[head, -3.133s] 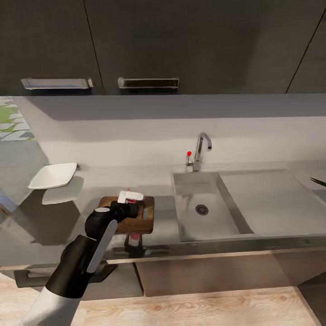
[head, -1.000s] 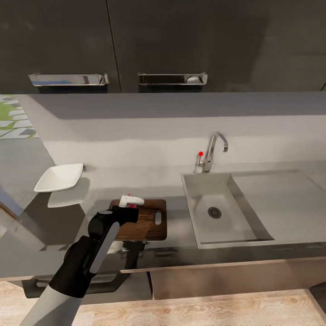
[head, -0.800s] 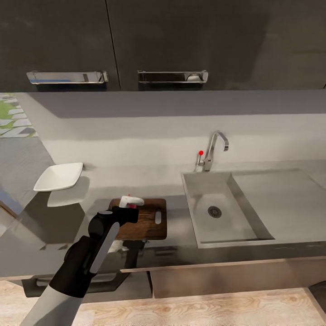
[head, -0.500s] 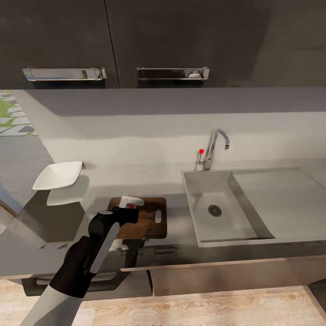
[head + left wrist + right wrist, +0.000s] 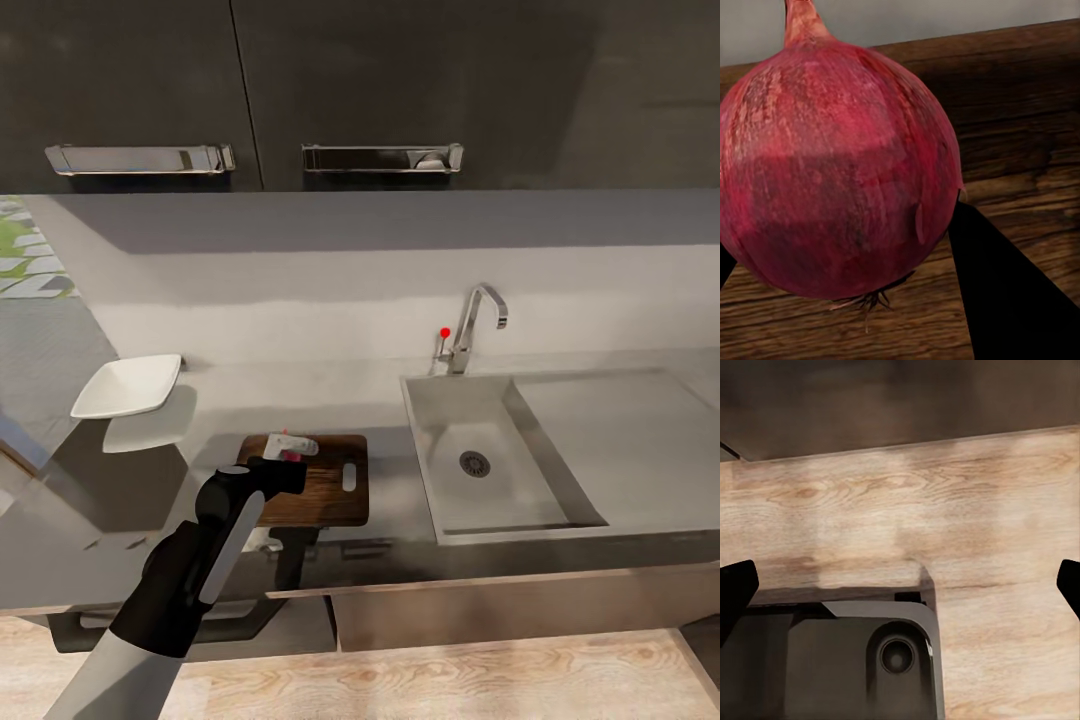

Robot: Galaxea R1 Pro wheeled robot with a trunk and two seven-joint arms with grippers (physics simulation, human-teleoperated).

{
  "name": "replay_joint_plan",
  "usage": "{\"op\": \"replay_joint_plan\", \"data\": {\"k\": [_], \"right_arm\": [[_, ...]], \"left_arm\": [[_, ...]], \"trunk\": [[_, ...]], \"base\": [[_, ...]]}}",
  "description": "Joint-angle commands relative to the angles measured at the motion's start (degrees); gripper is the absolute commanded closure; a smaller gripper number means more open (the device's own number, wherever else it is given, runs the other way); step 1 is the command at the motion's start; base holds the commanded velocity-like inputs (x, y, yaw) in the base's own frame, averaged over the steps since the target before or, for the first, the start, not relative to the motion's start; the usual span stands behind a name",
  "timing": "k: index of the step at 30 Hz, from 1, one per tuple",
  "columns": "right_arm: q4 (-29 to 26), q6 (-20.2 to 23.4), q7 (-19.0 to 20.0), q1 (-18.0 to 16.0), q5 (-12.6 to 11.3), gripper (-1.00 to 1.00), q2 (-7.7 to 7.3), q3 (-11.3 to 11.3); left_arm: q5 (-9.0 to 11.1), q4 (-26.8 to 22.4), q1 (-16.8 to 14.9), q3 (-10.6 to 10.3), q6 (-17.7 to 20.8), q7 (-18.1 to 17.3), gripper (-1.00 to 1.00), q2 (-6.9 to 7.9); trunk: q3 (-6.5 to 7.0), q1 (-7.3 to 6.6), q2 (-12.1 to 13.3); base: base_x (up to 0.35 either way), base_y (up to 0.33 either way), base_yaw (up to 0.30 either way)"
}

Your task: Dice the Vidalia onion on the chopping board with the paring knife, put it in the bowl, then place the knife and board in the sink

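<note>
One onion, whole, is what I have in the left hand (image 5: 288,447): the Vidalia onion (image 5: 832,165) sits clamped between its dark fingers (image 5: 1009,300), with the wood of the chopping board (image 5: 335,490) right behind it in the left wrist view. Over the last three seconds the head picture slid sideways and settled; the sink (image 5: 470,465) and tap (image 5: 470,325) moved right in frame together with the board and the bowl (image 5: 128,385), so I read that as camera or base motion, not the objects moving. In the last second almost nothing changed: my left hand hangs over the far-left part of the board, in the same place relative to it. I judge the onion is out of the basin, which looks bare apart from the drain, and the placing step is in hand but not finished; I cannot tell whether the onion touches the wood or is just above it. The bowl rests on the tabletop (image 5: 390,400), well apart to the left of the board. The right hand (image 5: 900,585) is spread wide, holding nothing, pointing down at wooden floor (image 5: 1005,510) and part of the robot's base (image 5: 855,660). I cannot locate the paring knife, so finding it likely comes next.
</note>
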Motion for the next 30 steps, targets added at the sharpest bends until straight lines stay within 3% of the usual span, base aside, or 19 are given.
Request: {"op": "replay_joint_plan", "data": {"k": [1,17,30], "right_arm": [[-0.08,-0.10,0.18,0.02,-0.60,-1.00,-0.09,0.35],[-0.08,-0.10,0.12,0.02,-0.60,-1.00,-0.13,0.27],[-0.08,-0.10,0.15,0.02,-0.60,-1.00,-0.05,0.27]], "left_arm": [[0.48,0.00,-0.06,-0.05,0.25,0.47,1.00,0.00],[0.42,0.09,-0.04,-0.05,0.25,0.47,1.00,0.00],[0.49,0.72,-0.05,-0.05,0.18,0.47,1.00,-0.02]], "trunk": [[-0.09,0.03,-0.10],[-0.09,0.03,-0.10],[-0.09,0.03,-0.10]], "base": [[0.000,0.000,0.000],[-0.088,0.000,0.000],[0.076,0.000,0.000]]}}
